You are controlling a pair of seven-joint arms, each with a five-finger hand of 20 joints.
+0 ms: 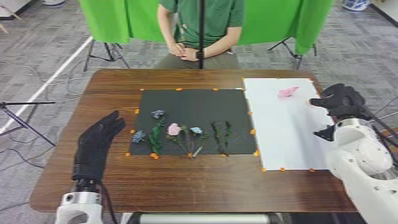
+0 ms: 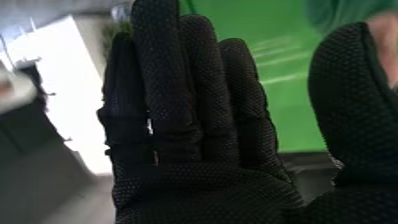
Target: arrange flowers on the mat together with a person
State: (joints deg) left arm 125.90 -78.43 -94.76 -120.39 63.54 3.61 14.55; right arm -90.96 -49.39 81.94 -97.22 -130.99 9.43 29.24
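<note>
One pink flower [image 1: 288, 92]: far right, on white mat [image 1: 284, 130]; probably light, soft, crushable; best pinched gently at its base.
Right hand [image 2: 191, 185]: half open, empty.
Left hand [image 1: 94, 137]: straight-fingered, empty.

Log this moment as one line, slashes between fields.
left hand open, beside dark mat / right hand open, at edge of white sheet / a pink flower on white sheet / person's hands together in lap

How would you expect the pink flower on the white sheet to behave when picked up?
The pink flower is probably light, being small beside the white sheet. Its ragged, uneven outline suggests soft petals that may give when pinched, and makes it unlikely to roll if pushed.
</note>
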